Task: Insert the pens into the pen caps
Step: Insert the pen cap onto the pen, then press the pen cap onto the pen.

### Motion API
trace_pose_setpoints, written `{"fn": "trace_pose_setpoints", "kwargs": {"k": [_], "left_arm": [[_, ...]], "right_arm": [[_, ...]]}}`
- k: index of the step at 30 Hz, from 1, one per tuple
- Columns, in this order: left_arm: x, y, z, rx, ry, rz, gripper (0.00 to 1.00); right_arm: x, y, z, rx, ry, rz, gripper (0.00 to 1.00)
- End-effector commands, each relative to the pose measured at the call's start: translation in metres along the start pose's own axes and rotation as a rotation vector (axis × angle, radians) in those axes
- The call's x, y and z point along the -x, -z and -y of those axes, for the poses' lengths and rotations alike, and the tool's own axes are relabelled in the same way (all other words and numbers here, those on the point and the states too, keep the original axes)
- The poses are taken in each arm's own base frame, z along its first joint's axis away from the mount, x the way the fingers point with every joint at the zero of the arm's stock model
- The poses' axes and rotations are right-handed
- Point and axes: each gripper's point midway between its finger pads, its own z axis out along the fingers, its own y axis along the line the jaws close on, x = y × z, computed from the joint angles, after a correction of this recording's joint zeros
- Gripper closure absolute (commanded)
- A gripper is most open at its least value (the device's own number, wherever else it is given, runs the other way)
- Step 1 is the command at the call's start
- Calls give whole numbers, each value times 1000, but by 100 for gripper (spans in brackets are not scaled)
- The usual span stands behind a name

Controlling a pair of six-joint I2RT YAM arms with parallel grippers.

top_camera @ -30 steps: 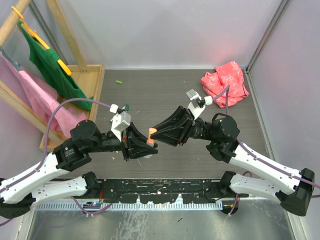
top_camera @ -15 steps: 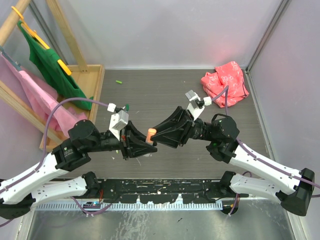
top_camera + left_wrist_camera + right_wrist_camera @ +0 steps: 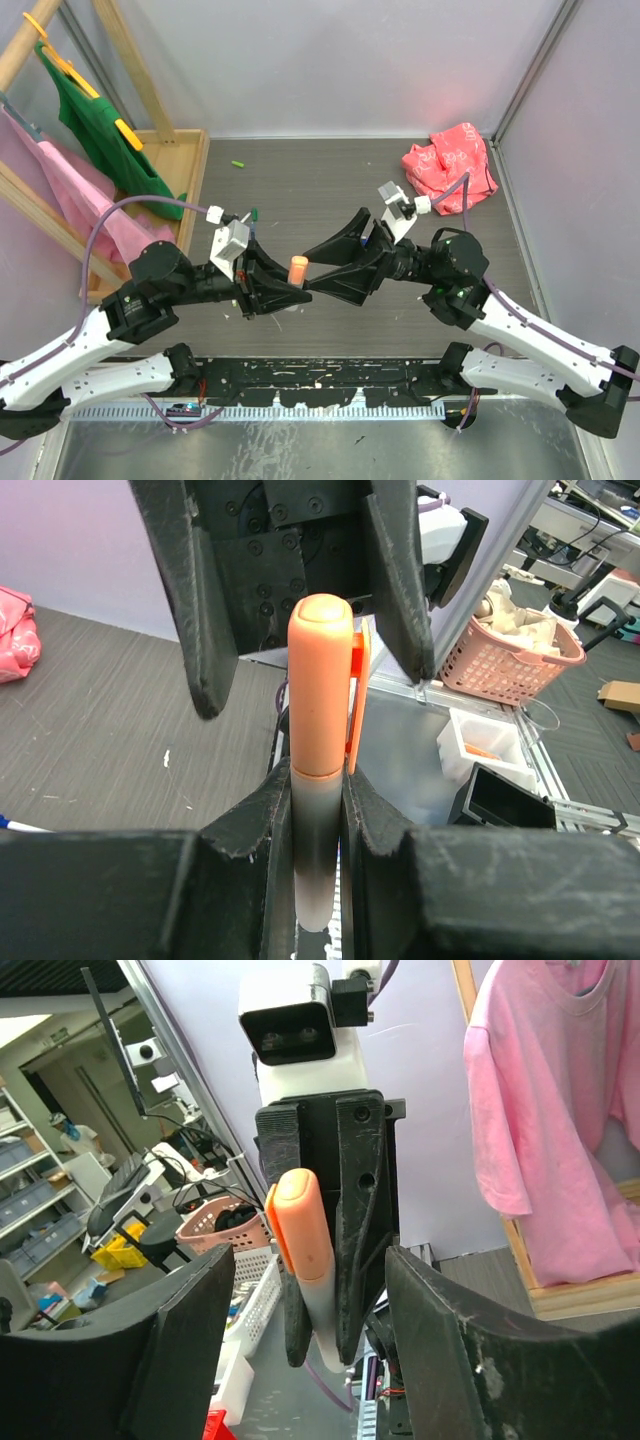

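Left fingers tight on orange-capped pen; right fingers wide, apparently clear.

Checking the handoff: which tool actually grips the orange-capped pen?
The left tool, shut on the orange-capped pen; the right tool stands open, clear of it.

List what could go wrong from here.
1. The right gripper is open with a finger on either side of the orange cap; withdrawing off-line could snag its clip.
2. The left gripper pinches the pen by its grey barrel just under the cap; a knock could tilt it.
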Motion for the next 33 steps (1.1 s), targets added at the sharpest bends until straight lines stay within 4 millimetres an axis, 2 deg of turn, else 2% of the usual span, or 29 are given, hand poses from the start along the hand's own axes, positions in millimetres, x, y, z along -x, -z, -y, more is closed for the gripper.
{"fn": "trace_pose_setpoints", "kwargs": {"k": [1,7,14,22,33], "left_arm": [[24,4,6,0,-31,75,100],[20,3,1,21,-20,58,100],[16,-1,-3,34,-3,42,100],[7,-4,-15,82,26,29,100],[-3,-6,-24,116,57,18,100]], "right_arm": [[37,4,-22,-4,120,72,32],[57,7,-16,-106,171,106,32],[74,0,-13,-149,220,108,32],[78,0,-11,-166,256,111,32],[74,-6,6,-200,272,102,32]]}}
